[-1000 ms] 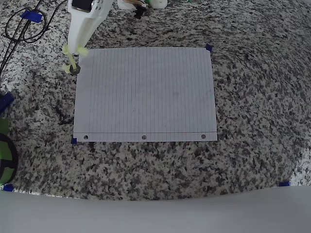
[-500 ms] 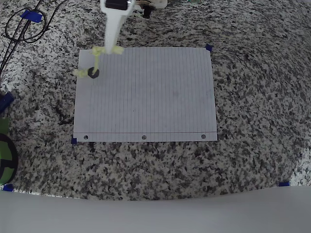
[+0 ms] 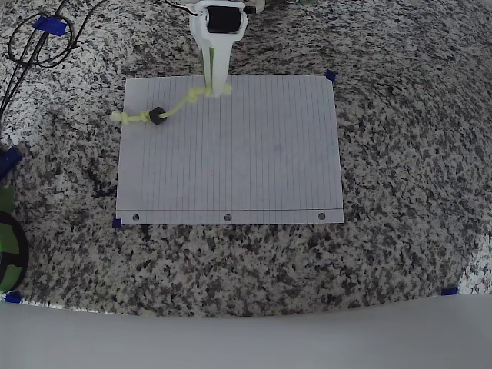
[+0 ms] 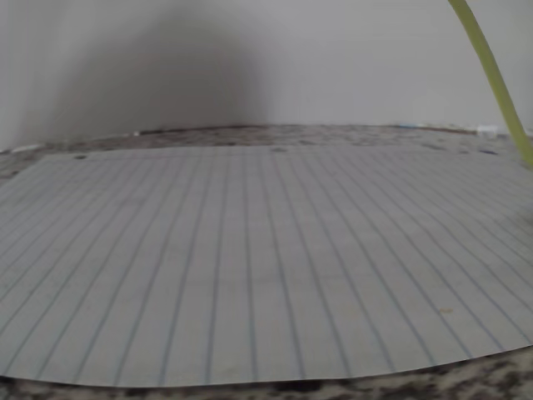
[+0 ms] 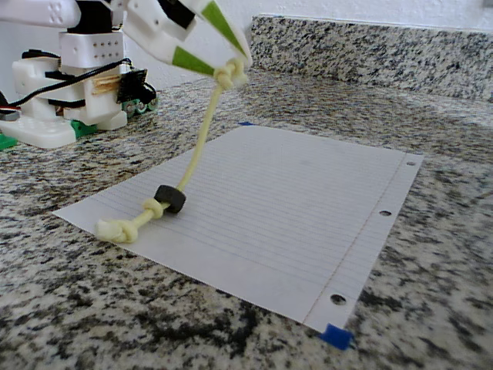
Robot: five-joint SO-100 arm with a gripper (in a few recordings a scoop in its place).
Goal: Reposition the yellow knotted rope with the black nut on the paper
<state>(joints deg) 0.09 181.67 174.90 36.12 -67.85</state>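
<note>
Yellow knotted rope (image 5: 202, 132) hangs slack from the gripper (image 5: 231, 71) — jaws pinched on its upper knot — black nut (image 5: 169, 199) resting at the paper (image 5: 308, 208)'s left edge.

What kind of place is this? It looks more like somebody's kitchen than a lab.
Probably a kitchen-style counter used as a test bench. The speckled granite countertop rises into a matching backsplash against a white wall, and blue tape pieces pin the lined paper where the gripper lifts a yellow knotted rope.

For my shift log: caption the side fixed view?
Gripper lifts one knotted end of yellow rope; black nut rests on paper.
</note>
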